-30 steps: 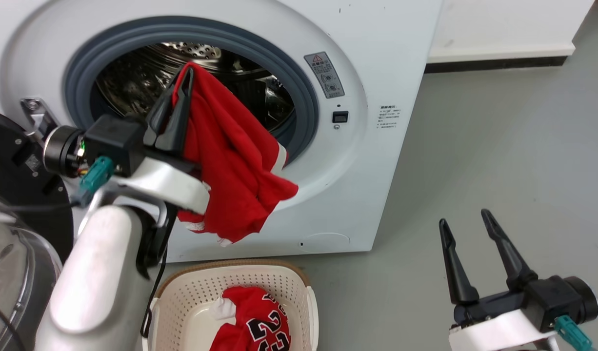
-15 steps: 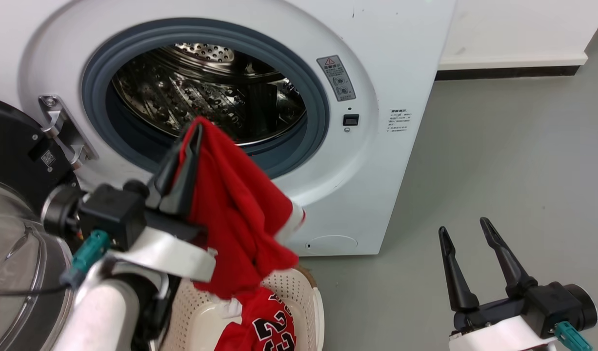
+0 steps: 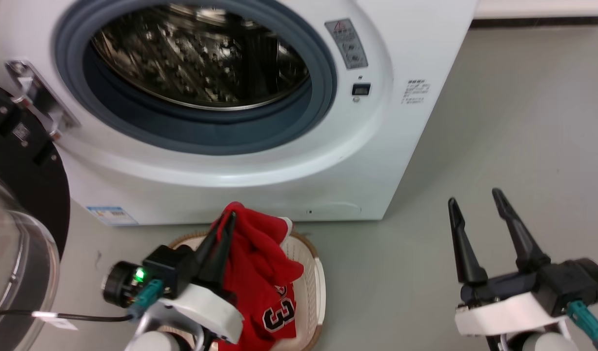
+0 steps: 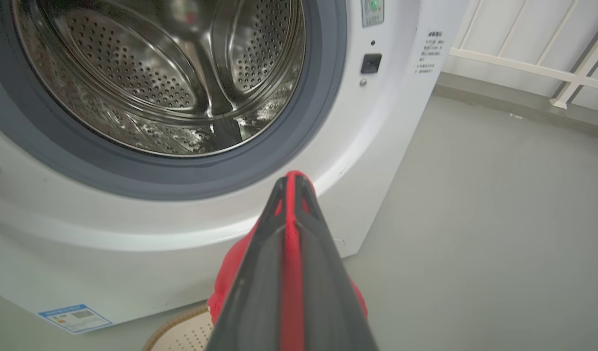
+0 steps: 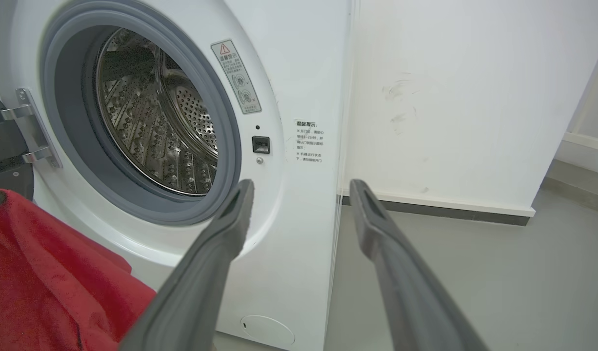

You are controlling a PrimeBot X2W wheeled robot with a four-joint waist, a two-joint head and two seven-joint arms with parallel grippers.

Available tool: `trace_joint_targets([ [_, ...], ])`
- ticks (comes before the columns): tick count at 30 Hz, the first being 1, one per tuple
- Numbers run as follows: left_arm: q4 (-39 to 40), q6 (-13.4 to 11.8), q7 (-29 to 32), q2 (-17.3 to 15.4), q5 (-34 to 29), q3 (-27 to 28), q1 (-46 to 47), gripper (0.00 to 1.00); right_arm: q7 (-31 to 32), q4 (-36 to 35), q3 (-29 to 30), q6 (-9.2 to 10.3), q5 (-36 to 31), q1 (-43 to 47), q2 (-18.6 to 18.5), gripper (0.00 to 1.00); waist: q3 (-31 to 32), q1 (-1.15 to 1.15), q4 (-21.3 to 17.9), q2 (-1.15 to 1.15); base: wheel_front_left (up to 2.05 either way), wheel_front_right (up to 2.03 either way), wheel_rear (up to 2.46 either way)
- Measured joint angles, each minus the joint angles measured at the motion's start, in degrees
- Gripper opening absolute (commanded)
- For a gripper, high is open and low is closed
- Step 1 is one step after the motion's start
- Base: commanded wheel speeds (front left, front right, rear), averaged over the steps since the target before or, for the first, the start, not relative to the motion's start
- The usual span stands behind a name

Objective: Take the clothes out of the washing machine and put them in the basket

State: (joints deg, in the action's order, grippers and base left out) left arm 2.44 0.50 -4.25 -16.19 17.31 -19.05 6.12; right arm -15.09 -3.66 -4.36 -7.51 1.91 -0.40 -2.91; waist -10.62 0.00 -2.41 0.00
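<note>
1. At the left edge of the head view, the open door (image 3: 21,229) of the washing machine (image 3: 279,170) stands close beside the left arm. A wide swing could knock it.
2. At lower centre-left, the left gripper (image 3: 229,215) is pinched tight on the plain red garment (image 3: 262,251). The garment hangs over the basket (image 3: 320,282), bunched toward the rim nearest the machine. If it is released here, a fold may drape over that rim or slide to the floor.
3. The numbered jersey (image 3: 279,314) already lies in the basket. The drum looks empty in the left wrist view.
4. At lower right, the right gripper (image 3: 474,197) is spread wide and holds nothing. It is well apart from the basket, so it is unlikely to interfere.
5. The floor (image 3: 513,117) is smooth, grey and level. A white wall (image 5: 450,87) with a dark skirting stands right of the machine.
</note>
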Motion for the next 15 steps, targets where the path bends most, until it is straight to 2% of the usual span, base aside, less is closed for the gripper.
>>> trace_joint_targets([
  [6, -9.70, 1.03, -2.12, 1.57, 0.46, -1.07, 2.08, 0.00, 0.00, -0.92, 0.51, 0.00, -0.54, -3.46, 0.00, 1.00, -5.69, 0.01, 0.13, 0.00, 0.00, 0.00, 0.00],
  [15, -29.77, 3.44, -5.21, 3.89, 1.59, -1.96, 10.89, 0.00, 0.01, -2.14, 1.12, 0.00, -0.36, -9.29, 0.00, 1.00, -15.72, 0.01, -0.74, 0.00, 0.00, 0.00, 0.00],
])
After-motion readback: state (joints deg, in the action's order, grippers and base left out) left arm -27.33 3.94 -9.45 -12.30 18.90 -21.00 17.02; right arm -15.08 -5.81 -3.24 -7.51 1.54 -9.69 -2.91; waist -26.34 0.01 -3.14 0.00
